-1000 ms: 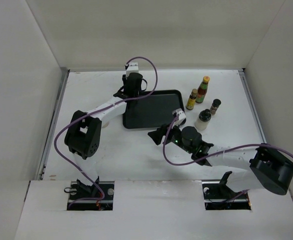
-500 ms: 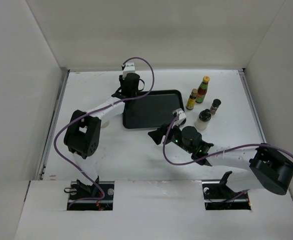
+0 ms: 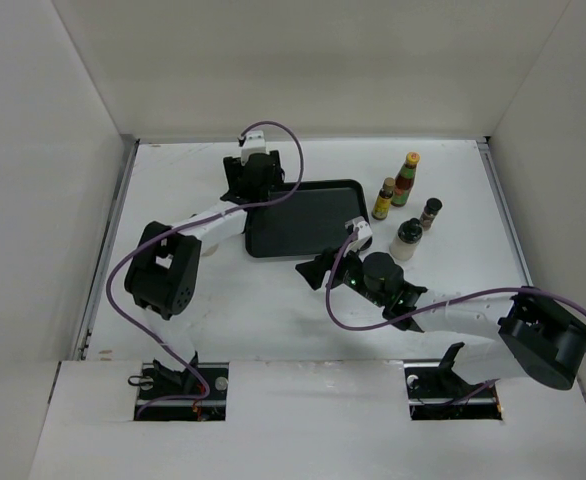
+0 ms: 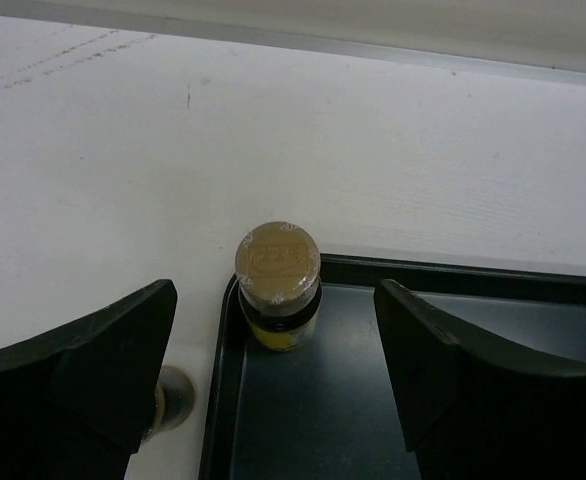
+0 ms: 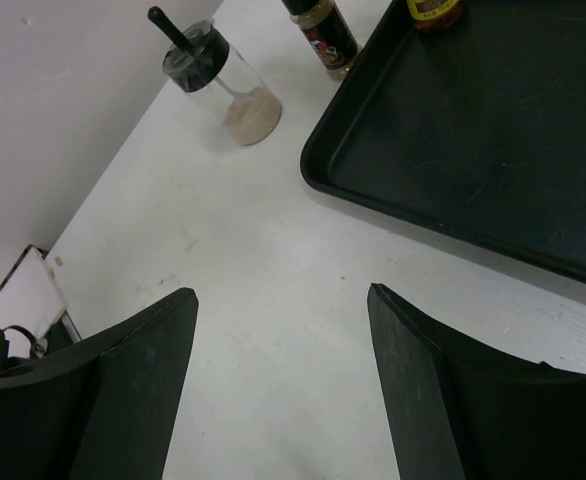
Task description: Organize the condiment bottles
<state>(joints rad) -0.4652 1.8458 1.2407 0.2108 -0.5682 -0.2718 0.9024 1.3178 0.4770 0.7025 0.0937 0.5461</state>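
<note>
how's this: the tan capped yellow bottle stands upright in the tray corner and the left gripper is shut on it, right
Not quite: the left gripper is open, clear of the bottle, as the left wrist view shows. The bottle does stand upright in the tray corner.

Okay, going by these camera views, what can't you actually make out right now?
Top view: the left gripper hides the tan-capped bottle in the tray corner.
Left wrist view: a finger half covers a round object beside the tray; unidentifiable.
Right wrist view: the top edge cuts off the spice bottle and the yellow-labelled bottle.
Top view: the red bottle's label is too small to read.
</note>
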